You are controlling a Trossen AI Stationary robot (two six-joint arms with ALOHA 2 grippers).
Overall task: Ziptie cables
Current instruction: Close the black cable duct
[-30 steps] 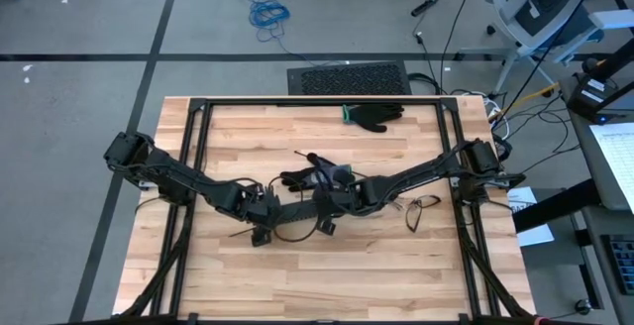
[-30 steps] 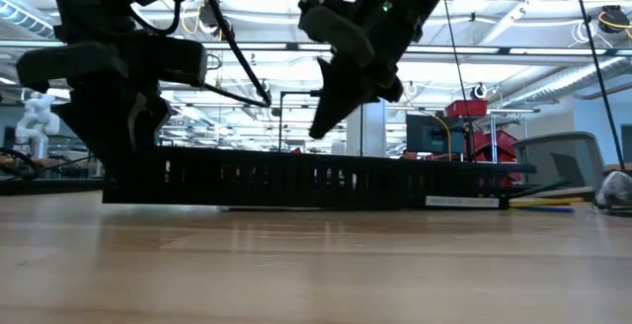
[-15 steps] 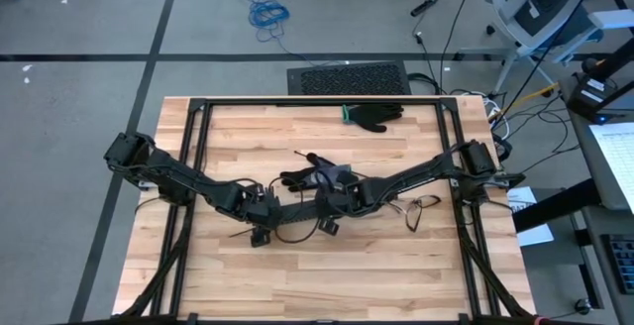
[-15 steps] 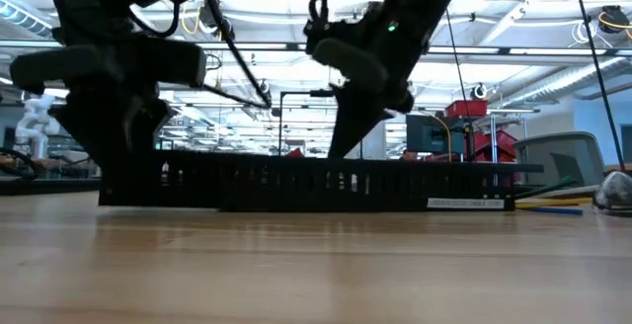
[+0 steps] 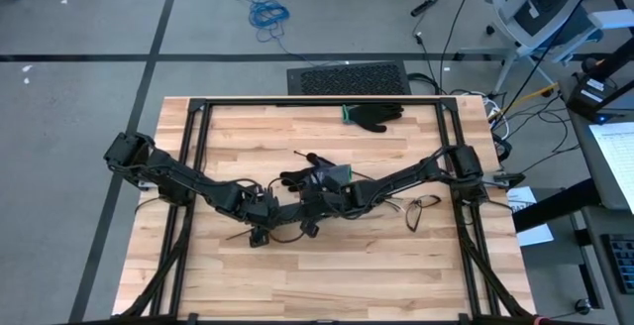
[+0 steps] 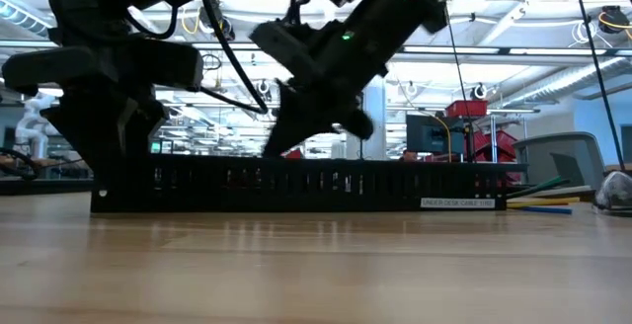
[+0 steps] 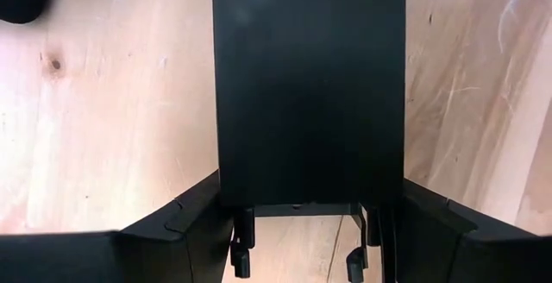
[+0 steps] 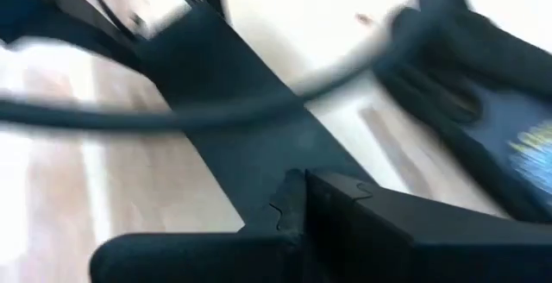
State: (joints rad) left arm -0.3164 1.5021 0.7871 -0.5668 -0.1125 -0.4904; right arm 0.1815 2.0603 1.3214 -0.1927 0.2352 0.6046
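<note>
While your left gripper point(image 7: 302, 231) pinches the black channel point(image 7: 309, 93) at mid-frame, your right gripper point(image 5: 315, 218) hovers beside it, its jaws shut.

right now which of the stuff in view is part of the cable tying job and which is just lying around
Part of the job:
- cables, loose beside the right arm
- black slotted channel, gripped by the left gripper
- right gripper, down at the channel

Just lying about:
- black glove near the table's edge
- second dark glove mid-table
- blue cord on the floor
</note>
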